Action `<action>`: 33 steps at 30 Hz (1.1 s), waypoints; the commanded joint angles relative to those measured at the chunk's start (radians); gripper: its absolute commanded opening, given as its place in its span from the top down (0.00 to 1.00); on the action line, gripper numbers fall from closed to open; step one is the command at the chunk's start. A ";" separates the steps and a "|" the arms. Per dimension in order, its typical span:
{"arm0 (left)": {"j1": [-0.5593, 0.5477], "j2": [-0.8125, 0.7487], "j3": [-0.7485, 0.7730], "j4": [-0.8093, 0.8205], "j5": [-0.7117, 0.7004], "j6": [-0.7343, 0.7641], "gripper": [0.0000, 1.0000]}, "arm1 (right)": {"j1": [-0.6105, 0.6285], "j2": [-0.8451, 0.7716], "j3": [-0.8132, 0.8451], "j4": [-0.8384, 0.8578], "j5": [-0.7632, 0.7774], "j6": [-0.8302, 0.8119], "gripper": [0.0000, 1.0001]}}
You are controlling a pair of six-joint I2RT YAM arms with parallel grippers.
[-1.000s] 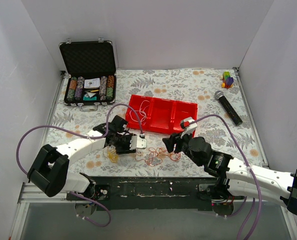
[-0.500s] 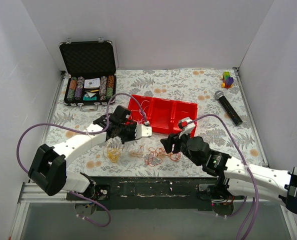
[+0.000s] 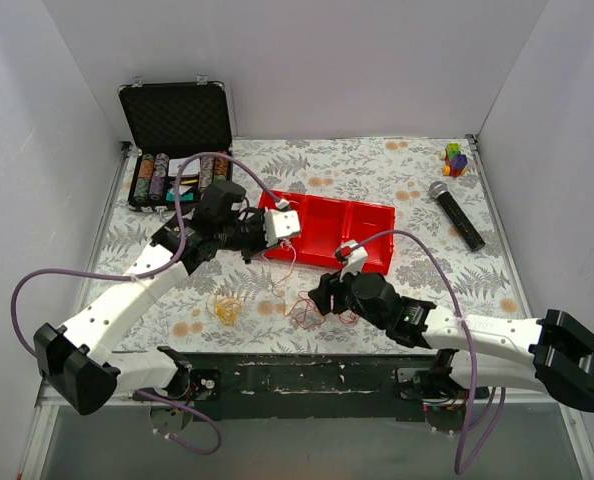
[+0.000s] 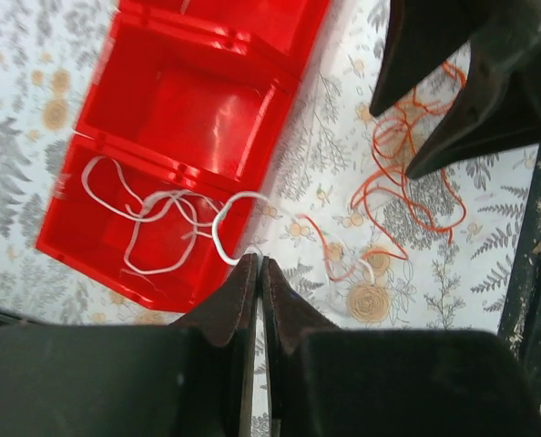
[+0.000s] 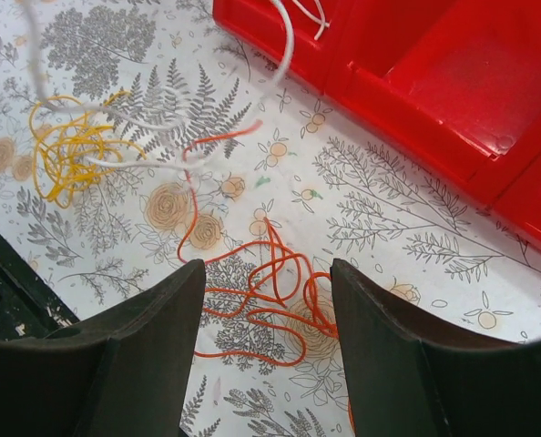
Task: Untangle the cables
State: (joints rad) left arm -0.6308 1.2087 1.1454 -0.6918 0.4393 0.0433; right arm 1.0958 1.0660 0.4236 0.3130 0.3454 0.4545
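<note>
My left gripper (image 3: 289, 232) hangs over the left end of the red tray (image 3: 322, 225). In the left wrist view it (image 4: 257, 261) is shut on a white cable (image 4: 152, 218) that lies partly in the tray's end compartment (image 4: 198, 100). A thin red strand (image 4: 321, 246) trails from it to the table. My right gripper (image 3: 322, 297) is open just above the orange-red cable clump (image 3: 307, 315). In the right wrist view that clump (image 5: 280, 273) lies between the open fingers (image 5: 161, 309). A yellow cable clump (image 3: 224, 307) lies apart to the left, also in the right wrist view (image 5: 66, 150).
An open black poker-chip case (image 3: 177, 150) stands at the back left. A microphone (image 3: 455, 213) and a coloured block toy (image 3: 456, 158) lie at the back right. The tray's long front wall (image 5: 407, 100) is just beyond the clump. The table's black front rail (image 3: 307, 370) is close in front of the clump.
My left gripper has risen and moved back and right, from the table front to over the tray, carrying the white cable. My right gripper has shifted left over the orange-red clump.
</note>
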 commanded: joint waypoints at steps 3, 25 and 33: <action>-0.006 -0.038 0.229 -0.049 0.035 -0.095 1.00 | -0.002 0.063 -0.043 0.072 -0.019 0.044 0.34; -0.004 -0.005 0.660 0.077 0.038 -0.275 1.00 | 0.006 0.076 -0.140 0.011 -0.010 0.096 0.63; -0.006 -0.023 0.629 0.074 0.056 -0.276 1.00 | 0.006 -0.204 -0.069 -0.049 -0.031 -0.023 0.38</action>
State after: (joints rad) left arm -0.6323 1.1999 1.7882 -0.6094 0.4831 -0.2211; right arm 1.0950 0.9722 0.2848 0.2741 0.3351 0.5053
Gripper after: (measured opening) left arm 0.019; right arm 0.596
